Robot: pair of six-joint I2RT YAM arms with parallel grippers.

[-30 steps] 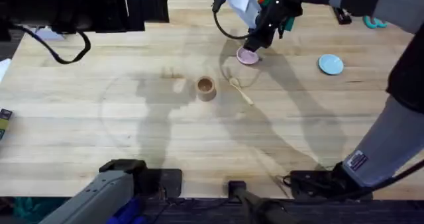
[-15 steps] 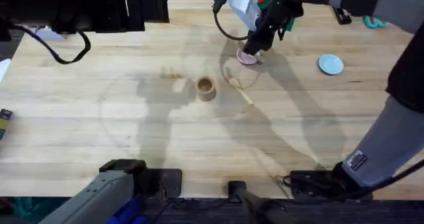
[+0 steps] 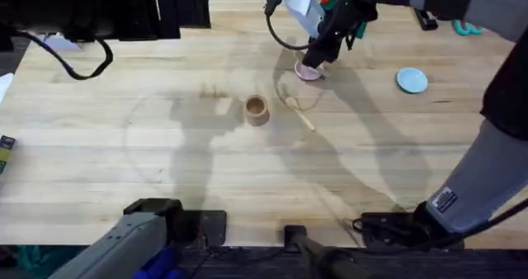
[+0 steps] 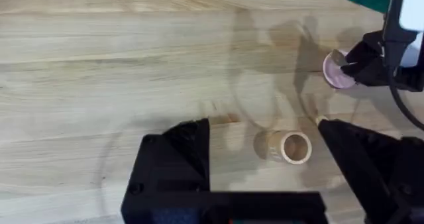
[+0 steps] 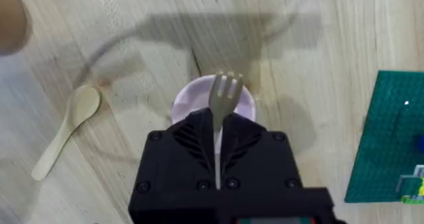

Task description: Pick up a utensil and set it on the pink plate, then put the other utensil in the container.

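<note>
Overhead: right gripper [image 3: 313,63] is hovering over pink plate [image 3: 308,71]; spoon [image 3: 299,112] is lying at 4 o'clock from cup [image 3: 256,110]. Left wrist: left gripper [image 4: 265,164] is sitting wide open. Right wrist: jaws pinching fork [image 5: 223,98], apparently above the plate.

a pale wooden desk [image 3: 165,147] with plank seams carries everything. near its middle stands the wooden cup [image 3: 256,109], with the wooden spoon [image 3: 299,111] lying flat just beside it. the pink plate [image 3: 307,71] sits farther back. a light-blue plate [image 3: 412,80] rests well apart toward the right side.
</note>
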